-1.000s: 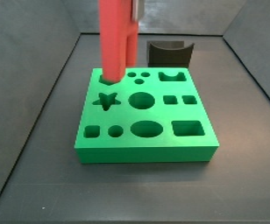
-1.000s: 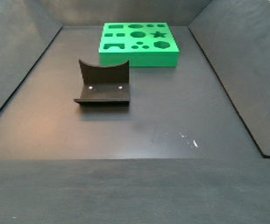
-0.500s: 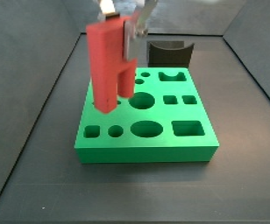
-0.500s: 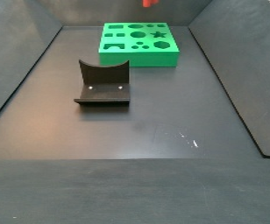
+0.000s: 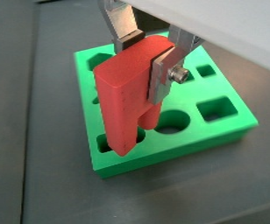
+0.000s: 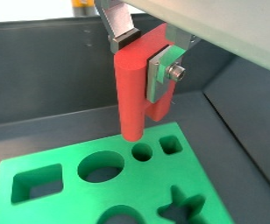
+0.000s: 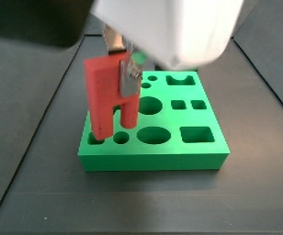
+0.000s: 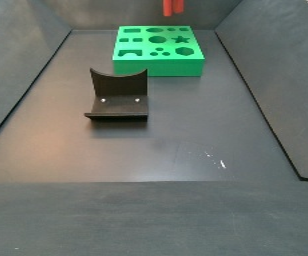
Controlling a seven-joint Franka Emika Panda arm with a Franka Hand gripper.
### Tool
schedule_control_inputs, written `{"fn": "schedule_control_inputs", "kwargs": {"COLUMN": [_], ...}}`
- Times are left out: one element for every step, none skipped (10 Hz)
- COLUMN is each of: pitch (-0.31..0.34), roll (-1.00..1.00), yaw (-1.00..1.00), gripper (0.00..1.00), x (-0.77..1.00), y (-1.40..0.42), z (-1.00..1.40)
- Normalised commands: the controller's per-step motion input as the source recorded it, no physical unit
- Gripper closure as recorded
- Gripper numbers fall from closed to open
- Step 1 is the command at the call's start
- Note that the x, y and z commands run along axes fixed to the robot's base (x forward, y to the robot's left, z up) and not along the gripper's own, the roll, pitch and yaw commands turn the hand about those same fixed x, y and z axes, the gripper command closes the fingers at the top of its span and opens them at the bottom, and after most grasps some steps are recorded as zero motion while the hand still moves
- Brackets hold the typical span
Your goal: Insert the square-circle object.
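Note:
My gripper (image 5: 147, 57) is shut on the square-circle object (image 5: 125, 96), a tall red block held upright with its two legs pointing down. Both also show in a wrist view, the gripper (image 6: 144, 54) and the block (image 6: 131, 87). It hangs over the green block with shaped holes (image 5: 233, 133), above a small round hole (image 6: 144, 153) and a small square hole (image 6: 170, 143). In a side view the red block (image 7: 104, 92) has its legs close over the green block's (image 7: 156, 162) front-left holes. I cannot tell whether they touch. Only the red tip (image 8: 174, 7) shows in a side view.
The dark fixture (image 8: 117, 97) stands on the dark floor, apart from the green block (image 8: 164, 66). Dark walls close in the floor on both sides. The blurred white wrist housing (image 7: 169, 27) fills the top of a side view and hides what is behind.
My gripper has carried the red block from the green block's back-left part toward its front-left holes and lower. The wrist housing has come into the side view.

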Motion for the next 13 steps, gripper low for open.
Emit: {"fn": "schedule_control_inputs", "kwargs": {"pitch": [0.000,0.000,0.000,0.000,0.000,-0.006,-0.019,-0.014,-0.003,-0.010,0.000,-0.021,-0.099], "roll": [0.00,0.00,0.00,0.00,0.00,0.00,0.02,0.03,0.02,0.02,0.05,0.05,0.06], "yaw": [-1.00,-1.00,-0.99,-0.91,-0.79,-0.63,-0.53,-0.48,-0.40,-0.14,-0.05,-0.01,0.00], "gripper": [1.00,1.00,1.00,1.00,1.00,1.00,1.00,1.00,1.00,1.00,1.00,1.00,1.00], "x": [0.00,0.03,0.01,0.00,0.00,-0.04,-0.11,-0.11,-0.12,-0.10,0.00,0.07,0.00], "y": [0.00,0.00,0.00,0.00,0.02,0.01,0.00,0.00,0.00,0.00,0.00,0.00,0.00], "z": [-0.12,-0.08,-0.16,-0.16,-0.13,-0.22,-0.21,-0.18,-0.15,-0.14,-0.19,-0.27,-0.36]}}
